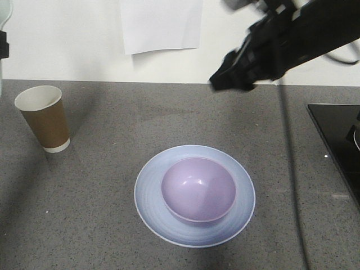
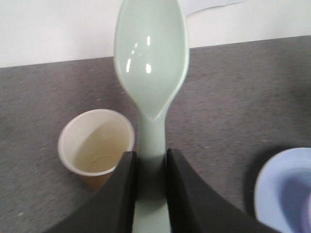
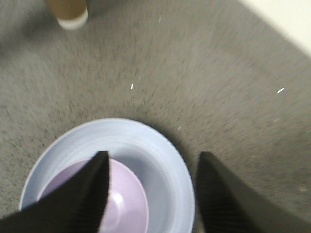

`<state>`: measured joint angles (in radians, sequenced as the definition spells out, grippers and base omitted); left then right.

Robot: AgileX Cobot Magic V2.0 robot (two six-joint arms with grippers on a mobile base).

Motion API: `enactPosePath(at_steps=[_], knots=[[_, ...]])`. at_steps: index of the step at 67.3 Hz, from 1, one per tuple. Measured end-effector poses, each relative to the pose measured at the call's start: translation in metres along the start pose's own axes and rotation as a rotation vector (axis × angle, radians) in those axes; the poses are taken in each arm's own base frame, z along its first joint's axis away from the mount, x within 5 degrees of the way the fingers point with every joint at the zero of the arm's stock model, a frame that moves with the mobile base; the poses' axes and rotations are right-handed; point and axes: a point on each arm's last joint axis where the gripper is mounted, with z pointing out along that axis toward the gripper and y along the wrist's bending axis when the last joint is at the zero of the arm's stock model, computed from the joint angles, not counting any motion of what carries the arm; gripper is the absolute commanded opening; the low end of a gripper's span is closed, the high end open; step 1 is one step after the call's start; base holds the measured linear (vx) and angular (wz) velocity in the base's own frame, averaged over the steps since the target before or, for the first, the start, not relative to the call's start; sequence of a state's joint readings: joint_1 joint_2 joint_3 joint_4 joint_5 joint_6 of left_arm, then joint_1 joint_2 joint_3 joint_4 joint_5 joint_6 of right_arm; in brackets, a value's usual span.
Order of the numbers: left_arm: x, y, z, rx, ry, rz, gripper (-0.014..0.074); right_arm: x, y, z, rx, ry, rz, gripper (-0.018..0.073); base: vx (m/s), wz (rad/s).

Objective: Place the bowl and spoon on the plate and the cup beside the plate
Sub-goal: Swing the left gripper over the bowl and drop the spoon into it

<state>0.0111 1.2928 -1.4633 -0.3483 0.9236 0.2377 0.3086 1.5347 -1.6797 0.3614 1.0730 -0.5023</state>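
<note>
Lavender and glossy, the bowl point(image 1: 198, 190) sits upright in the middle of the pale blue plate point(image 1: 147, 194), which lies on the grey speckled surface point(image 1: 101, 225) near the front centre of the front view. The bowl is narrower than the plate, so the plate's wide rim shows all around it. The brown paper cup point(image 1: 44, 118) stands upright at the far left of the surface, well apart from the plate, its white inside open to view.

The mint-green spoon point(image 2: 151, 53) is off the surface: in the left wrist view the left gripper point(image 2: 150, 187) has its dark fingers point(image 2: 120, 194) closed narrowly on the spoon's handle, the scoop pointing away from the camera. Below it lie the cup, to the left, and an edge of the plate at the lower right.

The right gripper point(image 3: 151, 191) hangs above the plate and bowl with its fingers point(image 3: 85, 194) only partly open, holding nothing. In the front view the right arm point(image 1: 281, 42) reaches in from the upper right, above the surface. A white sheet of paper point(image 1: 161, 23) hangs on the far wall, and a black panel point(image 1: 337, 140) lies at the right edge.
</note>
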Motion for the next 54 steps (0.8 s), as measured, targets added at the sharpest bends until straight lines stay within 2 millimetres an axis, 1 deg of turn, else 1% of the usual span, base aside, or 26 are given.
enactPosePath(at_steps=[2, 3, 4, 5, 7, 9, 14, 20, 25, 28, 31, 35, 39, 44, 54], knots=[[0.0, -0.004, 0.0, 0.029, -0.003, 0.01, -0.0006, -0.001, 0.003, -0.015, 0.015, -0.027, -0.009, 0.0106, 0.0, 0.0], [-0.001, -0.007, 0.0, 0.05, -0.007, 0.01, -0.0006, -0.001, 0.005, -0.023, 0.024, -0.04, -0.013, 0.0093, 0.0, 0.0], [-0.001, -0.008, 0.001, 0.059, -0.006, 0.019, -0.0006, -0.001, 0.007, -0.034, 0.035, -0.06, -0.02, 0.0052, 0.0, 0.0], [-0.001, -0.011, 0.001, 0.078, -0.008, 0.026, -0.0006, -0.001, 0.008, -0.038, 0.039, -0.067, -0.021, 0.0027, 0.0, 0.0], [-0.001, -0.017, 0.002, 0.115, -0.008, 0.038, -0.0006, 0.0, 0.012, -0.053, 0.058, -0.093, -0.034, -0.0019, 0.0, 0.0], [-0.001, -0.023, 0.003, 0.159, -0.011, 0.045, -0.0006, 0.001, 0.017, -0.071, 0.078, -0.122, -0.05, -0.0017, 0.0, 0.0], [0.001, -0.04, 0.009, 0.256, 0.006, 0.081, -0.0006, 0.007, 0.029, -0.106, 0.12, -0.169, -0.077, -0.0011, 0.0, 0.0], [0.006, -0.061, 0.023, 0.355, 0.064, 0.12, -0.0006, 0.02, 0.048, -0.149, 0.146, -0.208, -0.09, -0.0009, 0.0, 0.0], [0.014, -0.078, 0.04, 0.414, 0.138, 0.155, -0.0006, 0.034, 0.063, -0.177, 0.155, -0.228, -0.09, -0.0007, 0.0, 0.0], [0.02, -0.089, 0.051, 0.446, 0.185, 0.177, -0.0006, 0.045, 0.071, -0.189, 0.165, -0.238, -0.092, -0.0006, 0.0, 0.0], [0.027, -0.099, 0.066, 0.47, 0.241, 0.197, -0.0006, 0.056, 0.076, -0.198, 0.182, -0.242, -0.089, -0.0006, 0.0, 0.0], [0.036, -0.111, 0.082, 0.5, 0.3, 0.22, -0.0006, 0.074, 0.083, -0.207, 0.213, -0.245, -0.085, -0.0006, 0.0, 0.0], [0.045, -0.124, 0.093, 0.527, 0.353, 0.243, -0.0006, 0.089, 0.085, -0.209, 0.252, -0.229, -0.078, -0.0006, 0.0, 0.0], [0.056, -0.138, 0.107, 0.553, 0.414, 0.273, -0.0006, 0.108, 0.084, -0.204, 0.307, -0.201, -0.055, -0.0006, 0.0, 0.0], [0.078, -0.161, 0.123, 0.576, 0.522, 0.372, -0.0006, 0.134, 0.076, -0.188, 0.397, -0.154, 0.003, -0.0006, 0.0, 0.0]])
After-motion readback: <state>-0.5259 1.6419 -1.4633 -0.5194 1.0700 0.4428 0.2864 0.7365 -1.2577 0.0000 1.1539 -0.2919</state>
